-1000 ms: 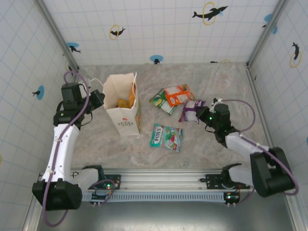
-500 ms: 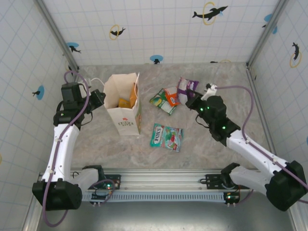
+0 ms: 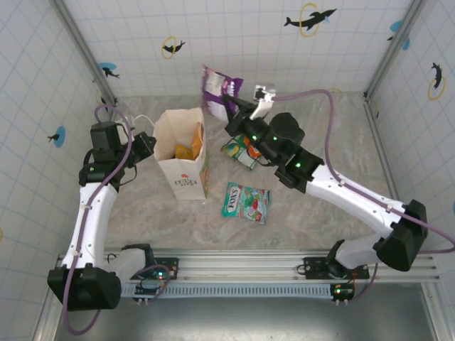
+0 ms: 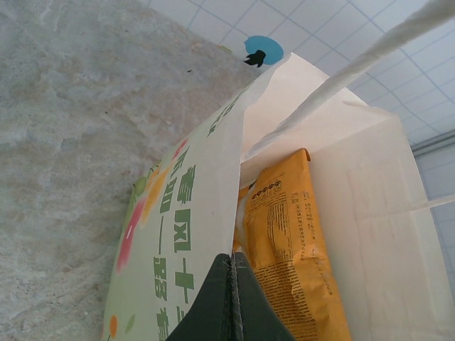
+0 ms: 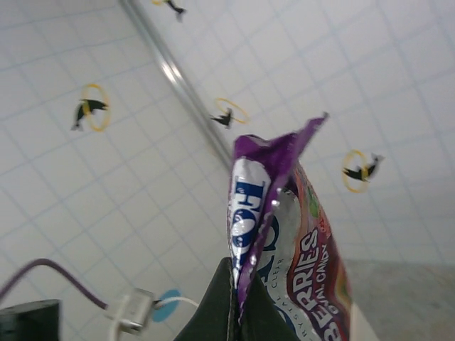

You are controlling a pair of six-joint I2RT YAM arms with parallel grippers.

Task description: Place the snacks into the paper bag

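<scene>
The right claw (image 3: 233,108) is pinched shut on the bottom of the purple packet (image 3: 220,87). It holds the packet up in the air. From above, the packet looks close to the far right corner of the paper bag (image 3: 186,174). In the right wrist view the purple packet (image 5: 284,234) stands up from the claw (image 5: 238,298), shiny and a bit crumpled.

The bag stands upright on the tabletop (image 3: 142,213) with its top open. The left claw (image 3: 144,147) is closed on the bag's left wall. The left wrist view shows the claw (image 4: 231,291) squeezing the thin paper edge of the bag (image 4: 185,234).

A yellow-orange packet (image 4: 284,234) is already inside the bag, leaning on the wall.

Three snacks lie flat on the tabletop. The teal packet (image 3: 245,202) lies alone, just right of the bag. The green packet (image 3: 237,150) and the orange packet (image 3: 253,148) touch each other, partly hidden under the right arm.
</scene>
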